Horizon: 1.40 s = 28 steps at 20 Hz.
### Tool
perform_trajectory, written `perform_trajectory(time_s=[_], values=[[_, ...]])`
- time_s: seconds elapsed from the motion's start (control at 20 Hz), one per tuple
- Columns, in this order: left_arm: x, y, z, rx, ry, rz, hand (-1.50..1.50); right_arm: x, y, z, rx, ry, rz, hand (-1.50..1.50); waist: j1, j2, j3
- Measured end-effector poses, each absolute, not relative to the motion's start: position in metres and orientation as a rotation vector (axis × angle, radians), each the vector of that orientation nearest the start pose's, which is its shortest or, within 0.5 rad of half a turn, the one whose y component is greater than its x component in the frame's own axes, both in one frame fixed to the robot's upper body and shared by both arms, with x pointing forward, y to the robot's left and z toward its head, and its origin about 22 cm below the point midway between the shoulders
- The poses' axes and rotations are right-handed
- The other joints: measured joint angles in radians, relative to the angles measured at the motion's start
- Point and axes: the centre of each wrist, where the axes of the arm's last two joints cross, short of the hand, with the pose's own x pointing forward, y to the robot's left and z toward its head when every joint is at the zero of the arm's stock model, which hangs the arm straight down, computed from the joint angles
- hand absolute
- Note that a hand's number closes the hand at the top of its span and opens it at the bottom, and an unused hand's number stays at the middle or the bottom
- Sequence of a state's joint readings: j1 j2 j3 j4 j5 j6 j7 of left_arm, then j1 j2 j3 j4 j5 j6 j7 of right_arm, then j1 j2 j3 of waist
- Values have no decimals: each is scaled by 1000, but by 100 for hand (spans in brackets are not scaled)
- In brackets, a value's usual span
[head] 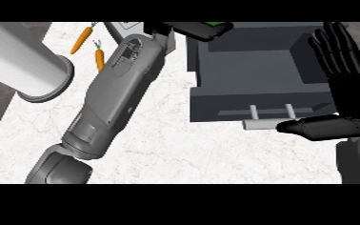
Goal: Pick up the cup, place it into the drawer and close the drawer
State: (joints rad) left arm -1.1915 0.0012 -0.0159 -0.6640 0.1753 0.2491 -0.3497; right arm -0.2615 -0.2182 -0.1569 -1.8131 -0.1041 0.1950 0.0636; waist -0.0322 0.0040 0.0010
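Observation:
My left forearm [116, 90] stretches up the counter to the drawer's far left corner. There my left hand [188, 29] is curled round a green cup [216, 27], of which only a small green patch shows between the black fingers. The dark grey drawer [204, 76] stands pulled out, its inside bare, with a pale bar handle [262, 123] on its front. My right hand [339, 71] is at the drawer's right side, open with fingers straight up, and its thumb [309, 127] lies across the handle's right end.
Two orange carrots [83, 37] [99, 58] lie on the white marble counter [175, 148] at the upper left. A large pale cylinder [32, 69] lies at the left edge. A grey-white object [126, 26] sits at the top behind the forearm.

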Motion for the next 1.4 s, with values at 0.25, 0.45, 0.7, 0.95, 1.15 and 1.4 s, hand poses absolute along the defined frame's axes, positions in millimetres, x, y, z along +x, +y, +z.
perform_trajectory(time_s=[0.25, 0.45, 0.7, 0.95, 1.15, 1.4], values=[[443, 38, 176, -88, -1970, -229, 150, 279, -278, 143, 25, -2003, 279, -150, -25, 7, 0], [446, 31, 170, -26, -1892, -274, 150, 282, -273, 148, 55, -2020, 293, -150, -54, 15, 1], [447, 33, 151, -6, -1792, -387, 150, 285, -265, 151, 85, -2034, 314, -150, -90, 25, 1], [444, 38, 129, 18, -1729, -460, -150, 290, -254, 157, 123, -2050, 343, -150, -133, 36, 1], [442, 40, 122, -9, -1731, -441, -150, 292, -246, 161, 171, -2057, 372, -150, -158, 43, 1], [440, 40, 121, -109, -1769, -340, -150, 295, -227, 159, 363, -2034, 475, 150, -176, 49, 0]])
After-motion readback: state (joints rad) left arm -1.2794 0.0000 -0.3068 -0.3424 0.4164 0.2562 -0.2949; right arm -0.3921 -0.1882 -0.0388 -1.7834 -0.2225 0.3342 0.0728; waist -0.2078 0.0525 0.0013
